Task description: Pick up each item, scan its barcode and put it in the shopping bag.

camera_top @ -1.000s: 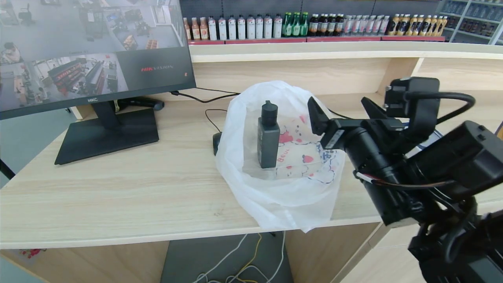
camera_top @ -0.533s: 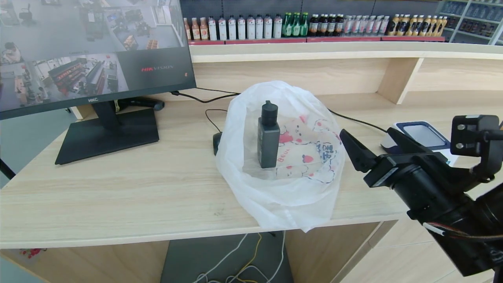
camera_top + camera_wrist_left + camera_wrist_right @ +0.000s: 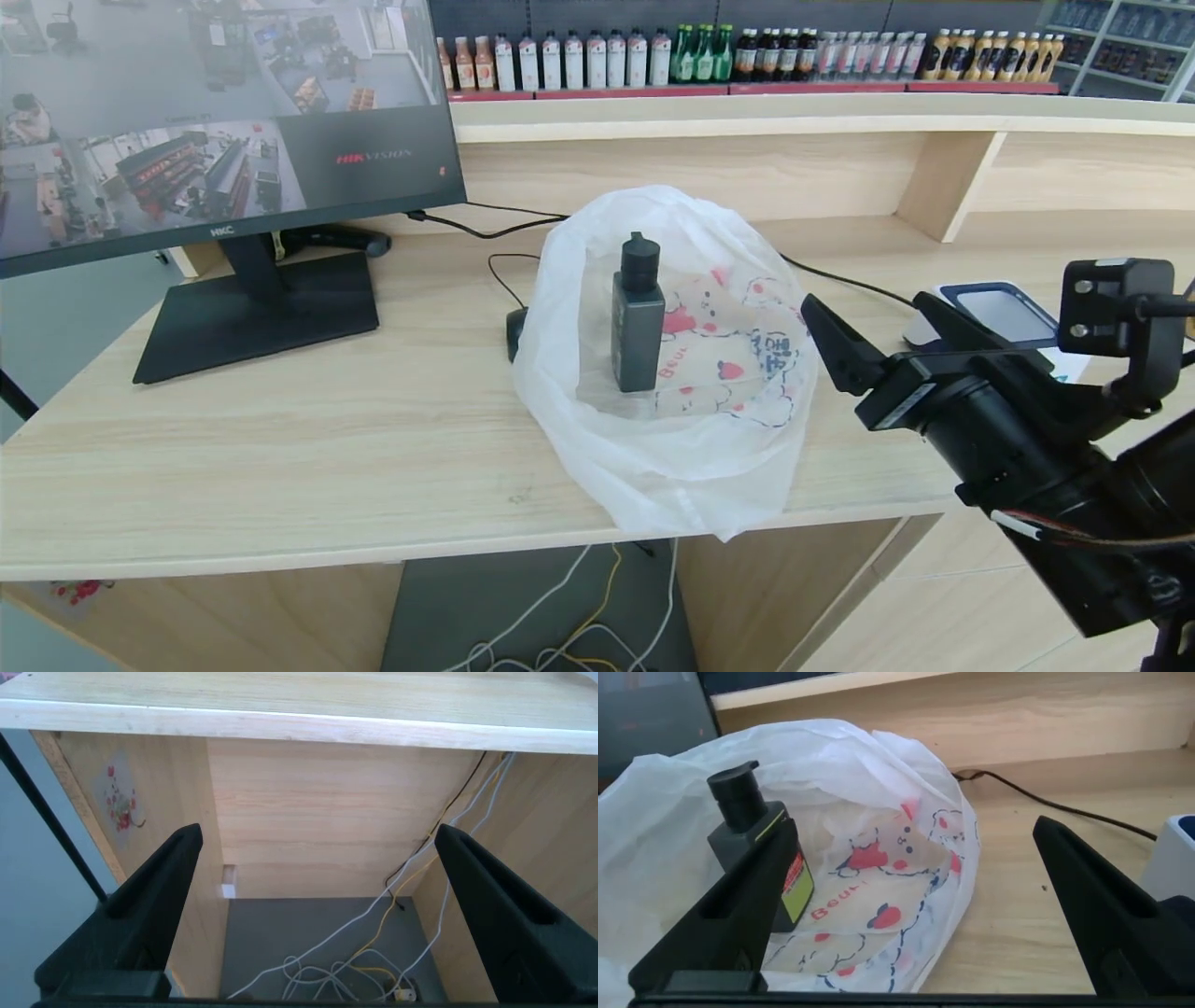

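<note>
A white plastic shopping bag (image 3: pixel 672 457) lies open in the middle of the wooden counter (image 3: pixel 280 448). Inside it a dark grey bottle (image 3: pixel 638 322) with a black cap stands upright beside red and blue cartoons printed on the bag itself. My right gripper (image 3: pixel 887 322) hangs open and empty just right of the bag. The right wrist view looks between those fingers at the bottle (image 3: pixel 761 854) and the bag (image 3: pixel 906 793). My left gripper (image 3: pixel 318 905) is open below the counter's front edge, facing the space under the counter.
A monitor (image 3: pixel 215 121) on a black stand fills the counter's left. A barcode scanner (image 3: pixel 990 317) sits at the right behind my right arm, its cable running behind the bag. A small black device (image 3: pixel 515 332) sits left of the bag. Loose cables (image 3: pixel 374 952) lie under the counter.
My right gripper drew back from above the bag, moving right and down, then held nearly still. The bottle stays standing in the bag. The head view shifted slightly.
</note>
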